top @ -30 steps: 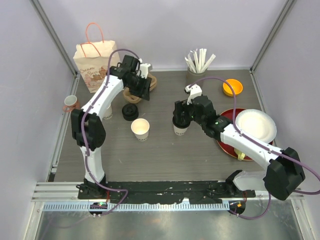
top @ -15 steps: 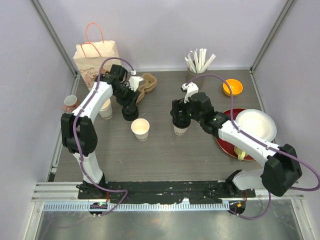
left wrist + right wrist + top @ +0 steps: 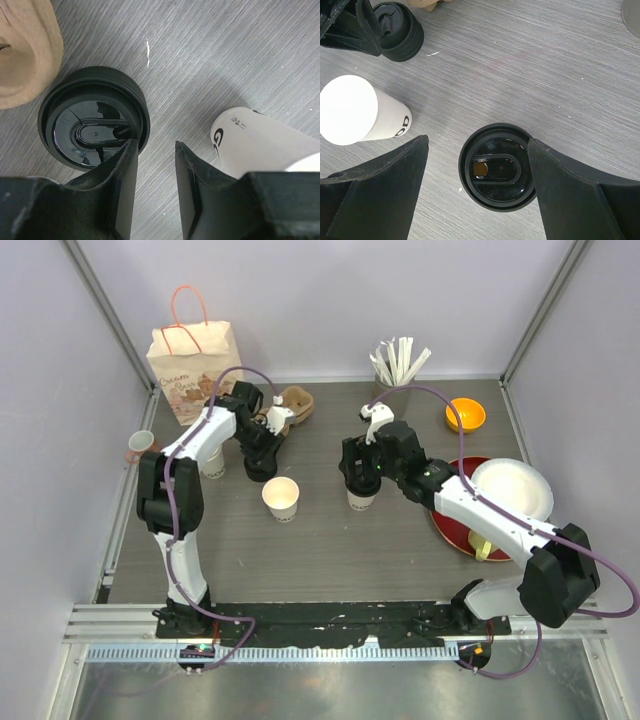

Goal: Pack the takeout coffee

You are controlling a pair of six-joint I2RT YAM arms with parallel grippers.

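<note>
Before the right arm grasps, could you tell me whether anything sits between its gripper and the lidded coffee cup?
Nothing visible does. The right gripper hovers directly over the lidded coffee cup, jaws open on either side of it. The open paper cup and the stack of black lids stand off to one side.

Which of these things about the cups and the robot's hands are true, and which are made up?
1. The cup under the right gripper wears a black lid. True: it is the lidded paper cup.
2. The other single cup has a lid too. False: the open paper cup has no lid.
3. The right gripper is squeezed shut. False: its jaws stand wide, one on each side of the lidded paper cup.
4. A paper bag stands at the table's far left. True.
5. The left gripper is over the orange bowl. False: it is at the stack of black lids.
</note>
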